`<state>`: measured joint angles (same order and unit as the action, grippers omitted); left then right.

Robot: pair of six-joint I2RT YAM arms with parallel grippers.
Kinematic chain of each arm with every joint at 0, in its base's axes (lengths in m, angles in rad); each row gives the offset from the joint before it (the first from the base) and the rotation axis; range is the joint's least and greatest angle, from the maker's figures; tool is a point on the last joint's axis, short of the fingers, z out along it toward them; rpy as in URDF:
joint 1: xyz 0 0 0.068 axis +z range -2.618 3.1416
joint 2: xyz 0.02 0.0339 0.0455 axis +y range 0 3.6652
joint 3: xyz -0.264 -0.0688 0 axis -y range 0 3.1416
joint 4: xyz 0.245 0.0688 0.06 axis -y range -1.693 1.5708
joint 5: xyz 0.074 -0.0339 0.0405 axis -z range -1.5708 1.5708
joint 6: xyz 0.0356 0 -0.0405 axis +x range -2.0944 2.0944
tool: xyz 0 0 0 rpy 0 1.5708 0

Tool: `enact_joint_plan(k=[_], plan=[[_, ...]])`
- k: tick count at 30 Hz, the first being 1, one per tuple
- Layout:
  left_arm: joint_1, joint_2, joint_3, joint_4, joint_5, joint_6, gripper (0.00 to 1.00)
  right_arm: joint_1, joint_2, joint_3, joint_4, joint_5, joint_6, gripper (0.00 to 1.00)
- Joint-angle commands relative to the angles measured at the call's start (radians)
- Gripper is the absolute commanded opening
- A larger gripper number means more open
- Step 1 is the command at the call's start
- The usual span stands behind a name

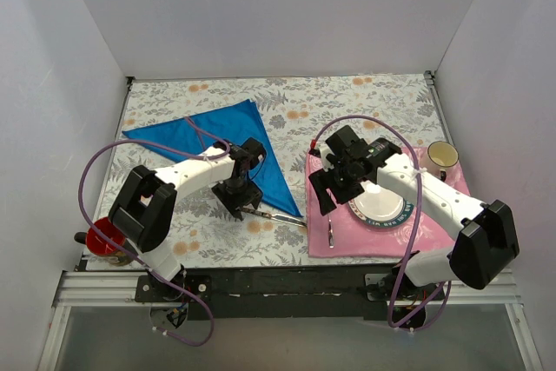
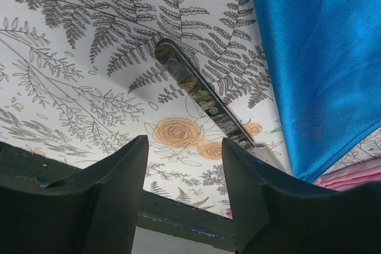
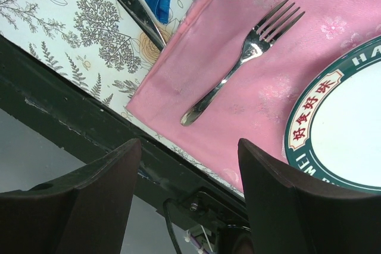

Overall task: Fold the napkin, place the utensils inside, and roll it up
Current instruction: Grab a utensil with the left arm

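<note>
White walls enclose your bench on three sides; a fern-and-rose printed tablecloth (image 1: 365, 97) covers it.

1. Bright blue cloth napkin (image 1: 234, 141): folded to a triangle, left of centre, one point toward the near edge.
2. Slim silver metal table knife (image 2: 202, 96): flat on the cover, just beside that napkin point.
3. Your left gripper (image 2: 184, 147): fingers spread, empty, over the knife.
4. Your right gripper (image 3: 189, 144): fingers spread, empty, over the pink rose-patterned placemat (image 3: 178, 81) toward the near right corner.
5. On that mat you have a silver fork (image 3: 238, 66), a green-rimmed white plate (image 3: 345, 135) and a cream mug (image 1: 441, 156).
6. Red cup (image 1: 104, 236): near left corner.
</note>
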<state>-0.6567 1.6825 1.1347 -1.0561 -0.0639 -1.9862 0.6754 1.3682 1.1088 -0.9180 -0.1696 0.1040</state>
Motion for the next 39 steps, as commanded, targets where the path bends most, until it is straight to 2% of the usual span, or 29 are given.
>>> enact_joint_plan(k=[1, 5, 20, 25, 31, 35, 36, 38, 39], plan=[[0.0, -0.021, -0.029, 0.073, 0.035, -0.602, 0.5, -0.007, -0.044, -0.006, 0.005, 0.007, -0.001, 0.74], [0.0, 0.009, -0.038, 0.117, 0.061, -0.623, 0.43, -0.013, -0.055, -0.02, 0.002, 0.008, -0.01, 0.74], [0.0, 0.071, -0.064, 0.148, 0.11, -0.704, 0.41, -0.036, -0.067, -0.04, -0.004, 0.002, -0.038, 0.74], [0.0, 0.065, -0.078, 0.11, 0.096, -0.717, 0.38, -0.039, -0.066, -0.04, -0.005, -0.002, -0.04, 0.74], [0.019, -0.009, -0.185, 0.114, 0.087, -0.754, 0.35, -0.042, -0.066, -0.038, -0.004, -0.001, -0.041, 0.74], [0.04, -0.038, -0.207, 0.099, 0.041, -0.731, 0.24, -0.042, -0.07, -0.043, 0.002, -0.005, -0.038, 0.74], [0.043, -0.043, -0.21, 0.096, 0.023, -0.721, 0.17, -0.042, -0.072, -0.044, 0.005, -0.008, -0.036, 0.74], [0.052, -0.053, -0.214, 0.081, 0.009, -0.697, 0.09, -0.042, -0.073, -0.047, 0.005, -0.01, -0.036, 0.74], [0.055, -0.056, -0.217, 0.076, 0.004, -0.691, 0.01, -0.042, -0.072, -0.047, 0.01, -0.01, -0.033, 0.74]])
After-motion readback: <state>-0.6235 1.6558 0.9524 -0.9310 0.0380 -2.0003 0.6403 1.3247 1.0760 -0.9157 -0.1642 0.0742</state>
